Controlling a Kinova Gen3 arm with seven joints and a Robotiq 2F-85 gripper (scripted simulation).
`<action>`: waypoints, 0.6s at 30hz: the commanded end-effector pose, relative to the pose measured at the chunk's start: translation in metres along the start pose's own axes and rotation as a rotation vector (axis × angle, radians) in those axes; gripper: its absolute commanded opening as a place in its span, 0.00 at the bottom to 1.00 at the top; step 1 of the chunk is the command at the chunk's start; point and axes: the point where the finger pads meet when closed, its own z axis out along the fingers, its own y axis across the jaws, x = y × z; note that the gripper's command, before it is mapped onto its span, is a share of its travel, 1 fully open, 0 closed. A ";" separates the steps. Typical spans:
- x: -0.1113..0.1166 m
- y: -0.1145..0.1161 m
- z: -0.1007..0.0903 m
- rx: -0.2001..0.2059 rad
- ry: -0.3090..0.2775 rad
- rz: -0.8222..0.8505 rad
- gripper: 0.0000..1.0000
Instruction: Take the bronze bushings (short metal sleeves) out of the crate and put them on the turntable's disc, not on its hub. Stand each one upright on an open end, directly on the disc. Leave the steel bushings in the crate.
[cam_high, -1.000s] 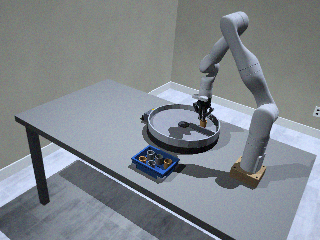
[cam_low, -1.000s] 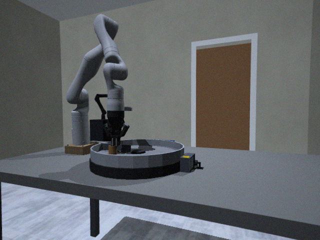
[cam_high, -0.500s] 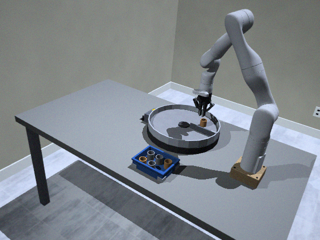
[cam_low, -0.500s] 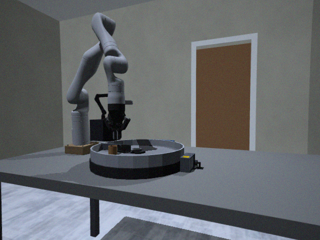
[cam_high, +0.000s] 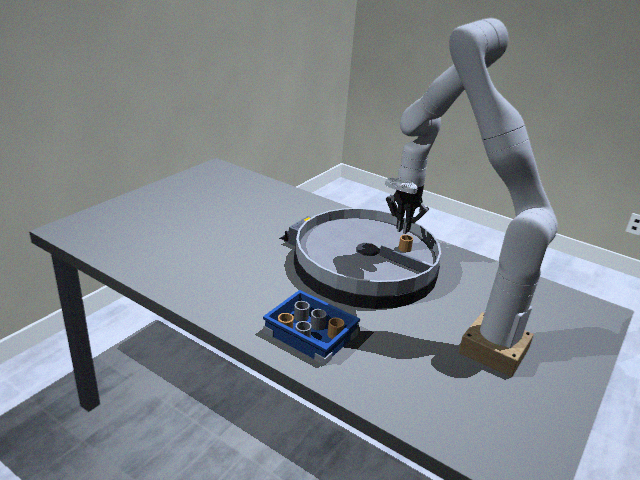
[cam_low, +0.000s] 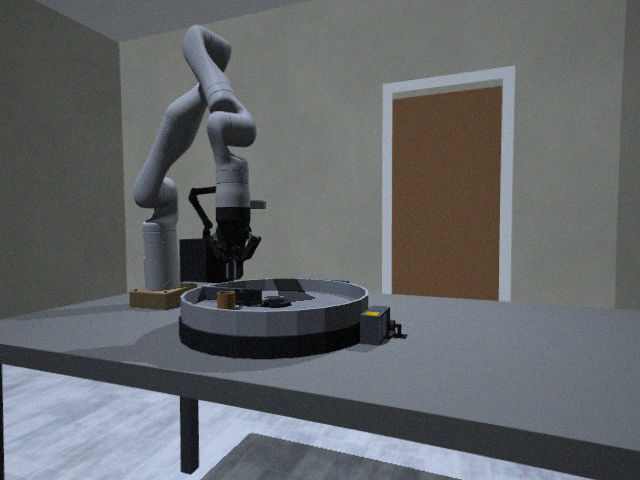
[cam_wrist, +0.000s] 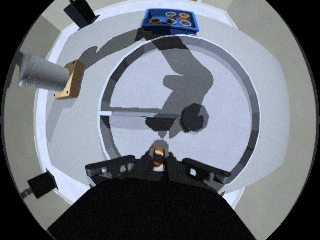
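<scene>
The turntable (cam_high: 367, 255) sits mid-table, with a raised rim, a dark hub (cam_high: 368, 249) and a grey bar (cam_high: 405, 259) across its disc. One bronze bushing (cam_high: 406, 242) stands upright on the disc beside the bar, away from the hub. It also shows in the exterior view (cam_low: 225, 299) and in the wrist view (cam_wrist: 159, 155). My gripper (cam_high: 405, 226) hangs just above that bushing, fingers nearly together and empty, apart from it. The blue crate (cam_high: 309, 320) holds two bronze bushings (cam_high: 285, 318) (cam_high: 336, 326) and three steel bushings (cam_high: 301, 310).
The arm's wooden base (cam_high: 495, 351) stands at the right of the table. A small grey motor box (cam_low: 374, 324) sits against the turntable's rim. The crate (cam_wrist: 171, 20) lies near the table's front edge.
</scene>
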 end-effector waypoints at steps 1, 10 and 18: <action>0.000 0.000 -0.001 -0.002 0.000 0.000 0.14; 0.000 0.000 -0.001 -0.002 0.000 0.000 0.14; 0.000 0.000 -0.001 -0.002 0.000 -0.001 0.12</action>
